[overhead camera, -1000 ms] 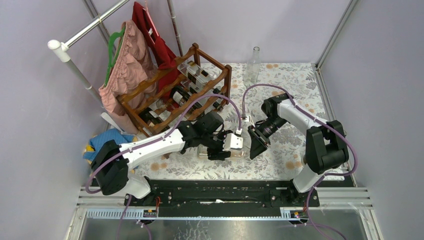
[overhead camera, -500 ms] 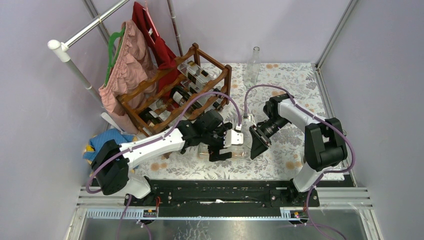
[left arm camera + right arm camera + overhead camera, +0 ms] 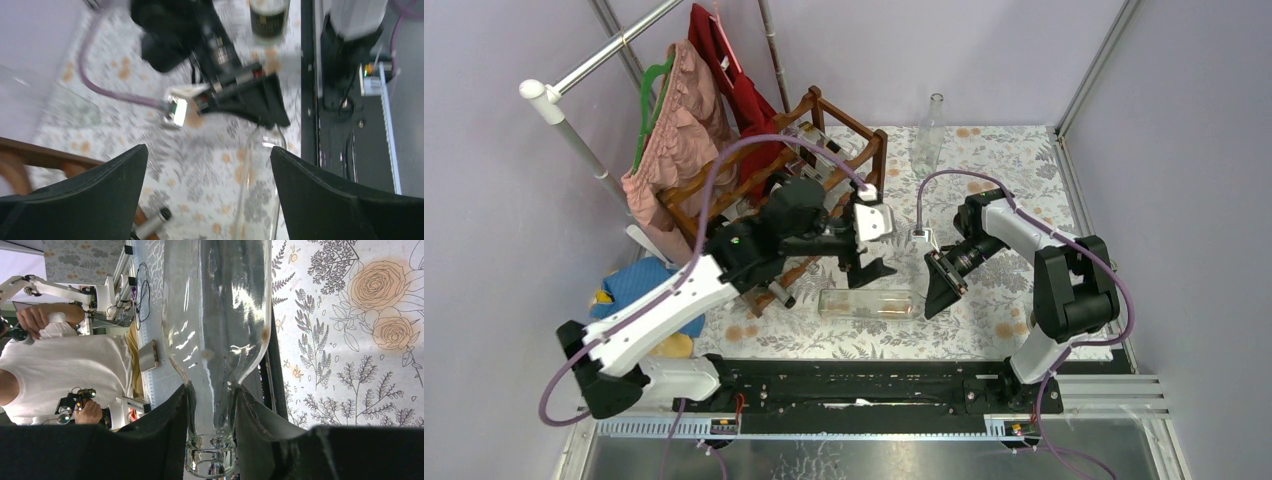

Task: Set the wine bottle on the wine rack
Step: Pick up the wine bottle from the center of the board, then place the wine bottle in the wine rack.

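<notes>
- the wine bottle (image 3: 864, 302) is clear glass, held on its side above the flowery tablecloth (image 3: 1014, 160), just in front of the wine rack (image 3: 849, 118) and not on it yet
- right gripper (image 3: 932, 288) is clamped round the bottle's neck, the end farther from the rack
- left gripper (image 3: 871, 272) hangs with its jaws spread wide and nothing in them, between the rack's front and the bottle

The left arm (image 3: 656, 308) and right arm (image 3: 1024, 232) each combine white link shells with black cylindrical joint housings. A purple cable (image 3: 724, 160) runs externally along each arm to a white wrist block (image 3: 871, 222). The gripper fingers (image 3: 95, 200) are matte black, broad and wedge-shaped. Both bases mount on a black rail (image 3: 874, 385).
</notes>
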Robot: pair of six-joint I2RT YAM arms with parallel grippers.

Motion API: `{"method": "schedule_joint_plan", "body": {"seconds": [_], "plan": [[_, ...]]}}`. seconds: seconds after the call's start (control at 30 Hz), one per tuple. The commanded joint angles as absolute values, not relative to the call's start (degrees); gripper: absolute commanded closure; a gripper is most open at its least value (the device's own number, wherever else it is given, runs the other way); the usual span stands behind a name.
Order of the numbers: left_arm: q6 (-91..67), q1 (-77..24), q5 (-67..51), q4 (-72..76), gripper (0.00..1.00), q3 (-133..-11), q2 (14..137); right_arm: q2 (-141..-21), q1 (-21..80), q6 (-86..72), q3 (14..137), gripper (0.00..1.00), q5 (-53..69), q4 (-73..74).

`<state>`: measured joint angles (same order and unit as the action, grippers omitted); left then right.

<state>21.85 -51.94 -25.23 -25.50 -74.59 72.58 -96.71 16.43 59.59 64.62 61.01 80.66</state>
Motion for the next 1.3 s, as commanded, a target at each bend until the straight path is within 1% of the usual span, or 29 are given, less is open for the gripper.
{"method": "schedule_joint_plan", "body": {"seconds": [0.0,0.13,0.23,0.47,0.6,0.8,1.27], "plan": [[16.8,-51.5,-23.5,-23.0,0.01,-80.2,69.5,-93.0,16.1,58.6,65.0,1.00,67.1,80.4],[13.3,-51.1,-18.4,-22.8,0.01,-85.6,68.9,-91.2,16.1,51.4,66.2,1.00,67.6,74.2],[11.9,-49.6,-18.6,-22.2,0.01,-88.4,69.2,-91.0,16.1,47.8,67.3,1.00,69.2,71.8],[11.8,-47.2,-19.1,-21.5,0.01,-90.2,70.4,-94.3,16.0,47.6,70.3,1.00,71.9,74.2],[11.9,-46.0,-18.1,-21.3,0.01,-92.2,71.2,-92.4,15.1,41.1,71.2,1.00,71.7,68.9],[12.1,-44.8,-16.2,-18.1,0.01,-88.7,71.2,-86.7,14.3,25.8,70.0,1.00,70.4,52.7],[13.2,-43.6,-15.7,-15.6,0.01,-83.2,68.8,-85.1,13.0,7.5,70.2,1.00,69.5,33.4]]}}
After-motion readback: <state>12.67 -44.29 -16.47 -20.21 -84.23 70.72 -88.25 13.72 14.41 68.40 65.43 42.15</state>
